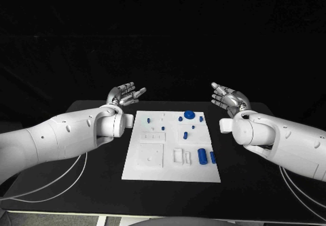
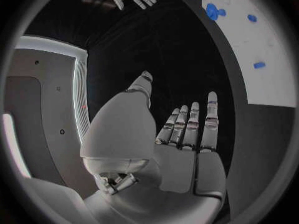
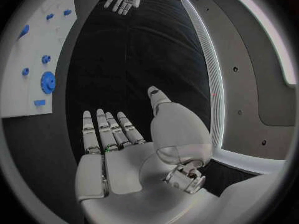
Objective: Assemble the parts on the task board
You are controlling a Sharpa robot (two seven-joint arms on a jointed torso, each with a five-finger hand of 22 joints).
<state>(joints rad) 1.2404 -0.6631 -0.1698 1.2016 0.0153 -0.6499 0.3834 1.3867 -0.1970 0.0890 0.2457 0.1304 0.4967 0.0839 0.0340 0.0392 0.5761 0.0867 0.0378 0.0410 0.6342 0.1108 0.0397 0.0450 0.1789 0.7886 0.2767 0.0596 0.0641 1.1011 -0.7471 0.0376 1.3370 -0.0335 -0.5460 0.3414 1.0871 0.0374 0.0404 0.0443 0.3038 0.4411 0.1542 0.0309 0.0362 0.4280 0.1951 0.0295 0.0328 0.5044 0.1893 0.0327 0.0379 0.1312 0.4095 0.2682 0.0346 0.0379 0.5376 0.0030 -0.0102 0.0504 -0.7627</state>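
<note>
Left hand (image 1: 125, 95) and right hand (image 1: 230, 100) raised over the black tabletop (image 1: 81, 183), fingers straight, slightly apart, holding nothing; white task board (image 1: 153, 172) between them, nearer than the fingertips; blue parts (image 1: 201, 156) lying on it

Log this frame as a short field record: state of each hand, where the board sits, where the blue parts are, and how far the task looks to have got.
left hand: open, fingers apart, holding nothing, raised off the far left corner of the board
right hand: open, holding nothing, raised off the far right corner
task board: white plate flat on the black table, between the arms
blue parts: loose, mostly on the board's right half; round gear near the far edge, large cylinder toward the near edge
progress: no part touched by either hand
</note>
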